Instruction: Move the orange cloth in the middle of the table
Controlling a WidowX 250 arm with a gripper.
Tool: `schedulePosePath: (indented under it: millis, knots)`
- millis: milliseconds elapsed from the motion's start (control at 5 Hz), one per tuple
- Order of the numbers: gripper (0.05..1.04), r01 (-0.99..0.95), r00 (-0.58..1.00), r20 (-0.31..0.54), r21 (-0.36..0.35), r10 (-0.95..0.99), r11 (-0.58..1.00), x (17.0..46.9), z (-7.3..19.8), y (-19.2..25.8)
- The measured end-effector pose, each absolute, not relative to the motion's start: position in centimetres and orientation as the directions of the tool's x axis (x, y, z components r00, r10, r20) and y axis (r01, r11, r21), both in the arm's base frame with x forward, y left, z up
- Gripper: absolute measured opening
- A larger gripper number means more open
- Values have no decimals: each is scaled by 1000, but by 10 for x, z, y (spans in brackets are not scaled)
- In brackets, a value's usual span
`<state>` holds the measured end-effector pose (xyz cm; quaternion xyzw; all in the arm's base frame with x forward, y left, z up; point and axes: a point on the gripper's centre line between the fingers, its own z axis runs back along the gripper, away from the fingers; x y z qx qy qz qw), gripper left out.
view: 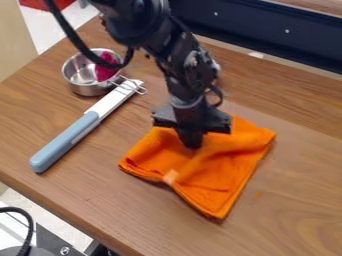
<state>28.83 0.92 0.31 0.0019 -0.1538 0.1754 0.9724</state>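
Observation:
The black gripper [192, 143] points down onto the upper middle part of the orange cloth [217, 175], its fingers close together in one narrow dark shape and shut on the fabric. Folds spread out from the fingertips. Lying to the right of the table's middle, the cloth is creased, with one corner pointing toward the front and another to the left. Part of its back edge is hidden behind the gripper.
On the wooden table [100, 195], a metal pot [85, 88] with a magenta item [105, 68] inside stands at the back left. A blue-handled utensil [67, 140] lies left of the cloth. A dark blue panel [267, 30] borders the back edge.

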Motion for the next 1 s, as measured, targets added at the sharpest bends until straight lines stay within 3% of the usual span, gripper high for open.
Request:
schedulePosePath:
  millis: [400, 600, 1000]
  knots:
    - [52, -352, 885, 314, -35, 345, 935, 302, 4, 19]
    - [52, -335, 888, 322, -34, 328, 941, 295, 12, 17]
    - [52, -412, 861, 283, -99, 423, 906, 302, 63, 14]
